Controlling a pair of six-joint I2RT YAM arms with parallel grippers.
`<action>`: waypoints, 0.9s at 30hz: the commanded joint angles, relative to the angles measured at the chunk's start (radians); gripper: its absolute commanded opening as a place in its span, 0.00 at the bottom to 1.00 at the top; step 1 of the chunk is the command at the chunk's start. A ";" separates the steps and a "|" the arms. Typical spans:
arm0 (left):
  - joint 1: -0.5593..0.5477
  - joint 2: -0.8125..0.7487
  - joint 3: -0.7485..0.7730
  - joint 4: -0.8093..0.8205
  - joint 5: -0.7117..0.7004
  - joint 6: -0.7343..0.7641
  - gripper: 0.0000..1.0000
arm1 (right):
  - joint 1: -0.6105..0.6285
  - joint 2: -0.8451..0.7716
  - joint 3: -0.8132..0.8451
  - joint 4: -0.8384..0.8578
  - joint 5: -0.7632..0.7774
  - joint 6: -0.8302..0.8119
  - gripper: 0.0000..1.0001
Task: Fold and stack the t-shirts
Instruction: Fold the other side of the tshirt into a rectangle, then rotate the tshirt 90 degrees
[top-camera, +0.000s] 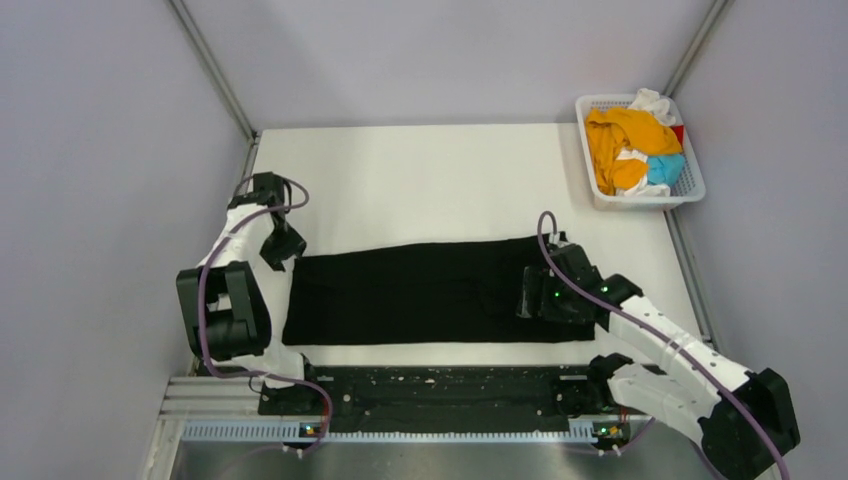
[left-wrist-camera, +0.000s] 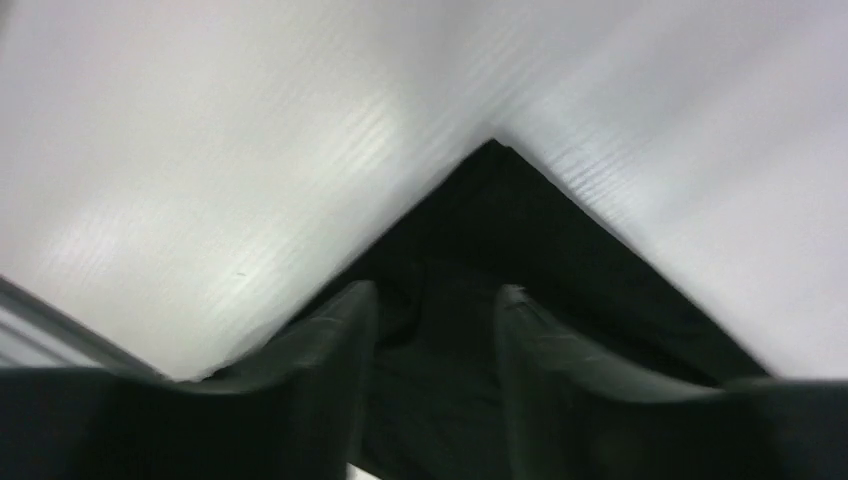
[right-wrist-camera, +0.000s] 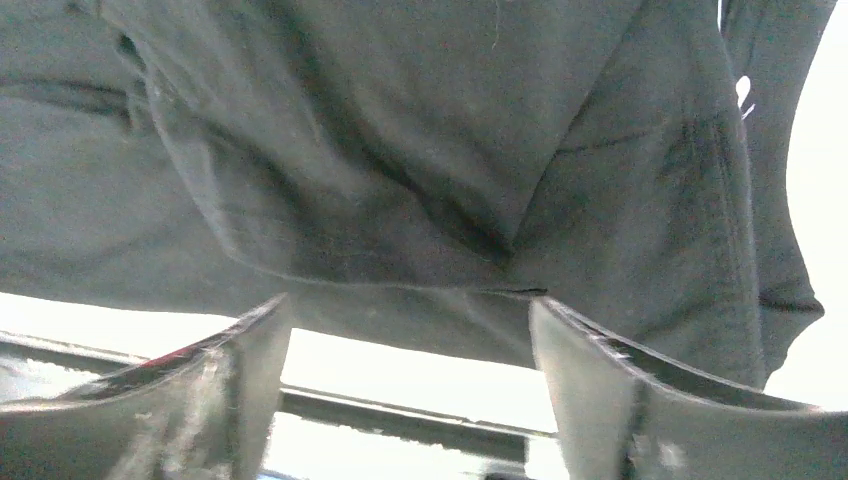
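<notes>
Top external: we log black t-shirt (top-camera: 420, 292) flat at centre. Left gripper (top-camera: 285, 250), jaws spread, at its 9 o'clock corner; right gripper (top-camera: 527, 297), jaws spread, at 3 o'clock end. Other t-shirts (top-camera: 625, 135) in basket (top-camera: 690, 190), 1 o'clock.

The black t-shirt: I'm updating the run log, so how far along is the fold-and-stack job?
Early. Done: the black t-shirt lies flat as a long band, apparently folded lengthwise. In hand: the left gripper, jaws open, sits at its far left corner; the right gripper, jaws open, at its right end. Left: crosswise folds, and the other shirts heaped in the basket; no stack yet.
</notes>
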 joint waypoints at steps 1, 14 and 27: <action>0.001 -0.014 0.086 -0.096 -0.177 -0.043 0.68 | 0.013 -0.071 0.041 -0.034 0.037 0.054 0.97; -0.085 -0.193 -0.029 0.193 0.270 0.002 0.99 | 0.013 -0.071 0.088 0.254 0.037 -0.013 0.99; -0.281 -0.035 -0.134 0.238 0.282 0.000 0.99 | -0.032 0.523 0.215 0.291 0.214 0.105 0.98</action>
